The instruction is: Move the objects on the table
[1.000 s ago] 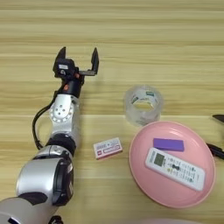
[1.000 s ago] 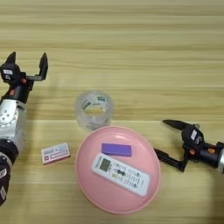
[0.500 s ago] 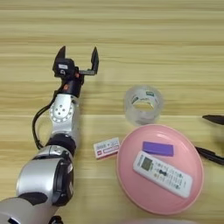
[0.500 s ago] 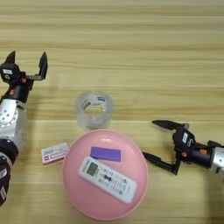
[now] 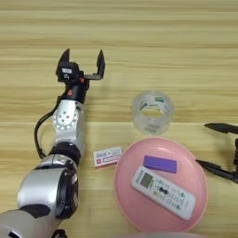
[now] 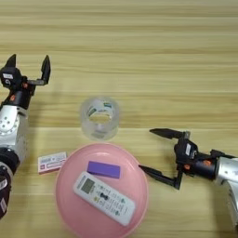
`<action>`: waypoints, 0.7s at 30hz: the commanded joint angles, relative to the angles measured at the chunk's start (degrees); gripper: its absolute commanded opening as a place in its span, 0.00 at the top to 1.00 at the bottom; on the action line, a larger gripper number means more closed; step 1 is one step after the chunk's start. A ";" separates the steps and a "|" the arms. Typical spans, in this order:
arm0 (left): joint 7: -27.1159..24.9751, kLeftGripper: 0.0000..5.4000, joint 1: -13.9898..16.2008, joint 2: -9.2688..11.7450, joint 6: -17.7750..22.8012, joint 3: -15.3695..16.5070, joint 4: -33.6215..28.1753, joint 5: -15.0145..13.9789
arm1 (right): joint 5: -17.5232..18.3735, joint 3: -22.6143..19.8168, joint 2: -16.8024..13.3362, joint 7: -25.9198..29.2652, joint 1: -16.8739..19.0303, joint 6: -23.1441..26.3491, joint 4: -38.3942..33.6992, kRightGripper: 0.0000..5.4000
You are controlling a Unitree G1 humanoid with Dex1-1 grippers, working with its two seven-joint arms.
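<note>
A pink plate (image 6: 65, 172) sits on the wooden worktop (image 5: 139, 42) near the front edge, and two things lie in it: a white remote (image 6: 104, 198) with a small screen and rows of buttons, lying at a slant across the middle, and a flat purple block (image 6: 103, 169) just behind it, close to the remote's screen end. Whether the two touch is hard to make out. Beside the plate's left rim, flat on the planks, lies a small white-and-red packet (image 5: 107, 156); it is just beside the rim or barely touching it. Behind the plate stands a roll of clear tape (image 5: 152, 112) on its flat side, its hole facing up, close to the plate's far rim but apart from it.

The right gripper (image 6: 157, 155) is low over the worktop just to the right of the plate, its arm reaching in from the right edge. Its jaws are spread wide and grasp nothing: one black finger points left behind, the other points left nearer the front, its tip touching the plate's right rim.

The left gripper (image 5: 83, 59) is stretched out well behind and to the left of the tape roll, its silver arm running back toward the near left corner. Its jaws are likewise released, both fingers pointing away across the planks with bare wood between them
</note>
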 commanded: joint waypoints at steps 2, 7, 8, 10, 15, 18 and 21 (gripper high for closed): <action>0.37 0.00 0.03 -0.10 -0.72 -0.14 -0.37 0.19 | 0.56 -1.60 -0.21 -2.61 -2.28 -0.32 0.77 0.00; 0.57 0.00 0.06 -0.17 -0.75 -0.24 -0.53 0.26 | 4.97 -4.43 -0.63 -4.02 -4.64 1.68 -3.03 0.00; 0.62 0.00 0.06 -0.19 -0.76 -0.27 -0.57 0.28 | 6.63 -5.00 -0.69 -4.05 -4.99 2.68 -4.96 0.00; 0.71 0.00 0.04 -0.23 -0.76 -0.32 -0.61 0.33 | 10.37 -5.50 -0.70 -3.52 -5.13 5.66 -9.50 0.00; 0.94 0.00 0.01 -0.38 -0.87 -0.47 -0.67 0.42 | 14.45 -3.10 -1.47 -1.35 -3.17 12.42 -19.97 0.00; 1.15 0.00 0.04 -0.51 -0.94 -0.58 -0.80 0.49 | 15.27 -1.27 -2.46 0.67 -2.19 16.13 -23.86 0.00; 1.41 0.00 0.12 -0.67 -1.01 -0.73 -1.05 0.58 | 14.66 0.54 -3.65 3.16 -1.46 18.51 -25.84 0.00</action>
